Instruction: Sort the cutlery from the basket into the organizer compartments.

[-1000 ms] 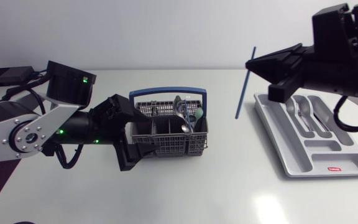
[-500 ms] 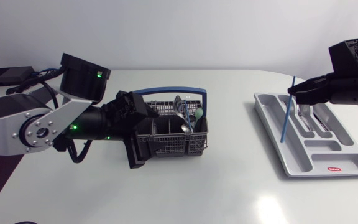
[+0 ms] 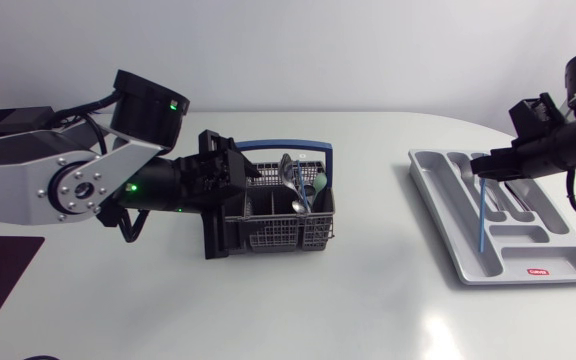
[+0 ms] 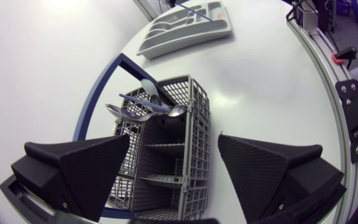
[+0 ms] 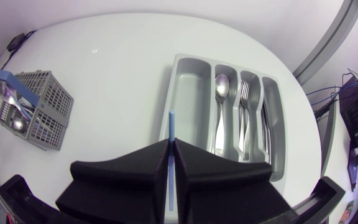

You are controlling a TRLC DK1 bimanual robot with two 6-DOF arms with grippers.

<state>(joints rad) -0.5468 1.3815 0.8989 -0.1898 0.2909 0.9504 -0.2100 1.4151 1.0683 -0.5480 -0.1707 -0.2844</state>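
Note:
A grey wire basket (image 3: 268, 228) with a blue handle (image 3: 270, 149) stands mid-table, holding spoons (image 3: 293, 185) and other cutlery. My left gripper (image 3: 218, 205) is open, its fingers on either side of the basket's (image 4: 166, 162) near end. At the right lies the grey organizer (image 3: 436, 180), with a spoon (image 5: 221, 87), forks (image 5: 244, 102) and knives in its narrow compartments. My right gripper (image 3: 480, 170) is shut on a thin blue stick (image 3: 482, 215) that hangs upright over the organizer's wide side compartment (image 5: 191, 102). The stick (image 5: 171, 124) points out from between the shut fingers.
A small black box (image 3: 8, 121) sits at the far left back corner. Bare white tabletop (image 3: 378, 260) lies between the basket and the organizer (image 4: 185, 28), and along the front edge.
My right arm has carried the blue stick to the right and down, from above the bare table to over the organizer. My left arm has swung in closer around the basket's end.

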